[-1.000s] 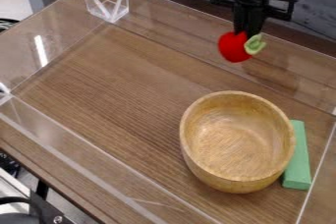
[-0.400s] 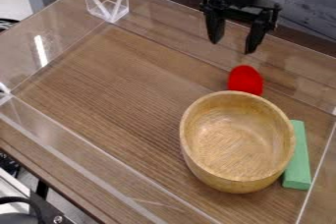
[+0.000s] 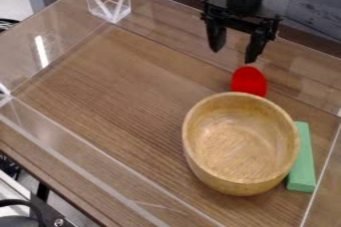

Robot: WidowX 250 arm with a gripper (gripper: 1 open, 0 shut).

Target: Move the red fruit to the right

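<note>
Hand point(image 3: 240, 40) up over the far side of the table point(image 3: 120, 102), pointing straight down, black fingers point(image 3: 214, 36) spread wide with nothing between them. Clear of everything, hanging in the air above the wood.

Just below and a touch right of it in the picture, the fruit point(image 3: 249, 81), bright red, lying on the table, free of the hand. Sitting right at the far rim of the bowl point(image 3: 240, 141), very close, though whether touching is hard to tell from this angle. Green cap not visible from here.

Bowl itself round, pale wood, upright, on the near right part of the table. Tight along its right side, a flat green block point(image 3: 302, 159), lying lengthwise toward the camera.

Around it all, clear walls point(image 3: 54, 47) boxing in the tabletop, with a folded clear piece point(image 3: 110, 7) standing at the far left corner, well apart from hand, fruit and bowl.
</note>
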